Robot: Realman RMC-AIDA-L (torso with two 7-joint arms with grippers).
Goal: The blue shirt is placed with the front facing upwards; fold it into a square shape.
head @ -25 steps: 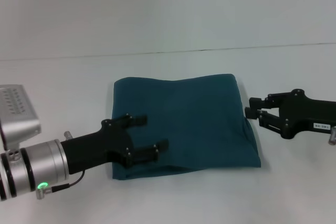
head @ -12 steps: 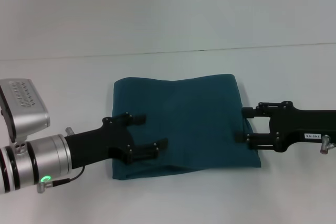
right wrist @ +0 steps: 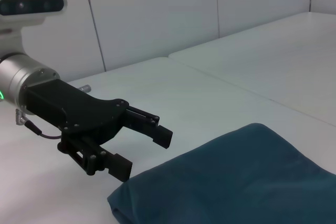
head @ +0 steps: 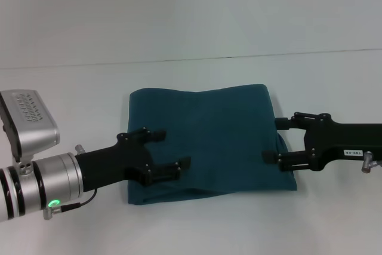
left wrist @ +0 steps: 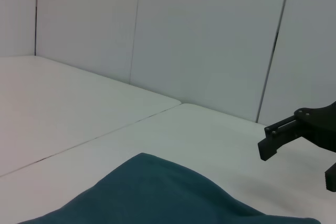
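Observation:
The blue shirt (head: 209, 138) lies folded into a rough square on the white table, plain side up, with no lettering showing. My left gripper (head: 174, 150) is open, its fingers spread over the shirt's front left part. My right gripper (head: 273, 140) is open at the shirt's right edge, one finger near the far right corner and one over the front right part. The left wrist view shows the shirt (left wrist: 157, 198) and the right gripper (left wrist: 296, 166) beyond it. The right wrist view shows the shirt (right wrist: 236, 182) and the left gripper (right wrist: 144, 154) at its edge.
The white table (head: 191, 82) extends on all sides of the shirt, with a seam line across it behind the shirt. White wall panels (left wrist: 210, 35) stand beyond the table. The left arm's silver wrist and camera housing (head: 30, 123) sit at the near left.
My right gripper has moved left to the shirt's right edge and its fingers have spread wider. My left gripper has barely moved. The shirt has not changed shape.

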